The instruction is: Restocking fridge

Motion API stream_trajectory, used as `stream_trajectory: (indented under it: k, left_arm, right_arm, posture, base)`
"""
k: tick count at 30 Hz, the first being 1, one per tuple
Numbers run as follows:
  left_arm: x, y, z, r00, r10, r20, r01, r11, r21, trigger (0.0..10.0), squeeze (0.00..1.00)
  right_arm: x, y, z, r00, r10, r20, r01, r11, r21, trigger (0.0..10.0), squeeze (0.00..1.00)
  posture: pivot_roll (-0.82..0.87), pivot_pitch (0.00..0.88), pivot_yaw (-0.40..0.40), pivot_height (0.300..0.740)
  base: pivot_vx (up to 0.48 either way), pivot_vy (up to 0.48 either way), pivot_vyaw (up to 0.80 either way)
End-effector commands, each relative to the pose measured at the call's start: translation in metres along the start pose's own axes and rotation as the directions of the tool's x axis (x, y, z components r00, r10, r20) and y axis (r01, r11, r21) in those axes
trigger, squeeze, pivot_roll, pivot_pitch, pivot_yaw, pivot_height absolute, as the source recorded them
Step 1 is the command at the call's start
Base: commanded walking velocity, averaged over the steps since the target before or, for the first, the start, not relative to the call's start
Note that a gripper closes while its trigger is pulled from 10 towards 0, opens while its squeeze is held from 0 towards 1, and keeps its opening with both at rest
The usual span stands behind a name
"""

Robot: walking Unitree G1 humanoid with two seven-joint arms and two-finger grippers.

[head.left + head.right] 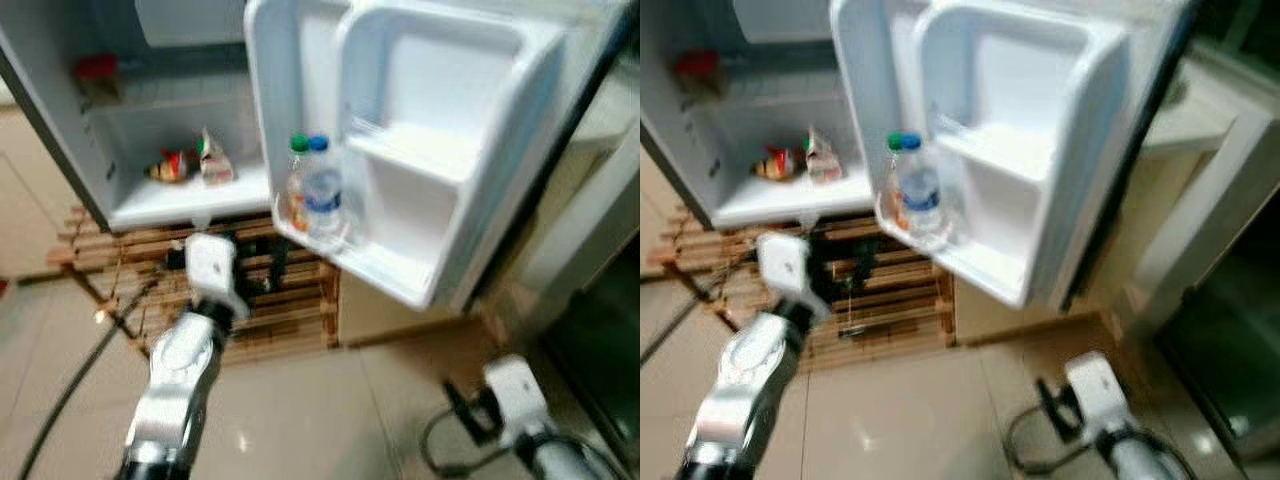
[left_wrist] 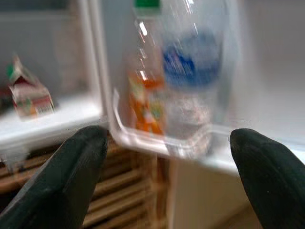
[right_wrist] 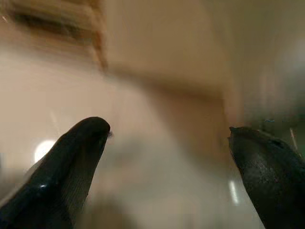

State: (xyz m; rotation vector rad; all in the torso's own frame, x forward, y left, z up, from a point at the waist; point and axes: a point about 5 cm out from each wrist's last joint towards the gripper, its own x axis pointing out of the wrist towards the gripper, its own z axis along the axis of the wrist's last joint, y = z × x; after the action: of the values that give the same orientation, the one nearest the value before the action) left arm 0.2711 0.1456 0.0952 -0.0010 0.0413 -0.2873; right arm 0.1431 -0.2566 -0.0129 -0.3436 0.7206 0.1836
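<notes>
1. The left arm (image 1: 175,385) was a silver, rounded metal tube ending in a white, boxy wrist block.
2. The right arm (image 1: 560,455) had the same white block, with dark cable looping beside it.
3. Wrist views showed black, tapering, blunt-tipped fingers (image 2: 71,176).

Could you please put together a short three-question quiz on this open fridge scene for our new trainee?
1. True or false: the left gripper has its jaws open, holding nothing.
2. Which cap colours do the two bottles in the door shelf have?
3. The small carton stands: A) in the door shelf, B) on the fridge's inner shelf, C) on the floor.

Key: 1 true. 2 green, on the green-capped bottle, and blue, on the blue-capped bottle. 3 B.
</notes>
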Motion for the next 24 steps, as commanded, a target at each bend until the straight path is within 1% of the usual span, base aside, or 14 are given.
stream_trajectory:
  k: [1,2,24]
  left_arm:
    - [-0.0026,0.0098,-0.0107,0.997,0.031,-0.067,-0.029,0.999,0.028,10.0,0.0]
    - [-0.0041,0.0105,-0.0175,0.994,0.03,-0.104,-0.025,0.999,0.049,10.0,0.0]
    - [-0.0041,0.0105,-0.0175,0.994,0.03,-0.104,-0.025,0.999,0.049,10.0,0.0]
  right_arm:
    - [0.0033,0.0004,-0.0109,0.997,-0.019,-0.08,0.019,1.0,0.008,10.0,0.04]
    - [0.0029,-0.0072,-0.0209,0.988,-0.061,-0.14,0.064,0.998,0.017,10.0,0.04]
    - [0.0029,-0.0072,-0.0209,0.988,-0.061,-0.14,0.064,0.998,0.017,10.0,0.04]
  posture:
    - [-0.29,0.0,0.047,0.74]
    - [-0.29,0.0,0.051,0.74]
    - [-0.29,0.0,0.051,0.74]
  base:
    - [0.0,0.0,0.0]
    - [0.0,0.0,0.0]
    - [0.0,0.0,0.0]
